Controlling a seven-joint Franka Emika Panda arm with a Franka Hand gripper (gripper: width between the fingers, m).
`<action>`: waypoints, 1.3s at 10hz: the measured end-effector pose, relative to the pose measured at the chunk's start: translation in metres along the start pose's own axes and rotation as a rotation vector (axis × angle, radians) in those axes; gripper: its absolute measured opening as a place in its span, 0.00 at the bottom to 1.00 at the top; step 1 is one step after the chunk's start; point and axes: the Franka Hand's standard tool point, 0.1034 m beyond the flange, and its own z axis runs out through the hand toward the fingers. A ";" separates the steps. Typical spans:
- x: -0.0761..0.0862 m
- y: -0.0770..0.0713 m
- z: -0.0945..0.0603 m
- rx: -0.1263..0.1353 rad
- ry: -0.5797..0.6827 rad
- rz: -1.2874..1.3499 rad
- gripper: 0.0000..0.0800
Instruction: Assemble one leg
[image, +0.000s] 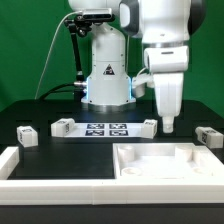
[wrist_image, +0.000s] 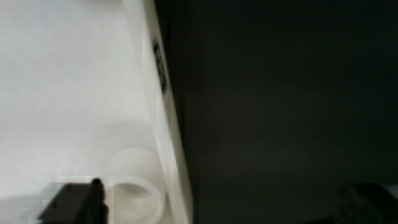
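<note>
Two jaws wide apart near panel (image: 165, 158)

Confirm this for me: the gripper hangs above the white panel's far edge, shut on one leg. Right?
Not quite. The gripper does hang above the white panel's far edge, but it is open, not shut on a leg. The wrist view shows its fingers wide apart with nothing between them. In the exterior view a leg lies ungripped just beyond the panel.
</note>
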 end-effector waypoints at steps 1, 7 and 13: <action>0.004 -0.003 -0.001 -0.002 0.000 0.027 0.81; -0.004 -0.025 0.016 0.005 0.037 0.708 0.81; 0.068 -0.077 0.027 0.055 0.050 1.295 0.81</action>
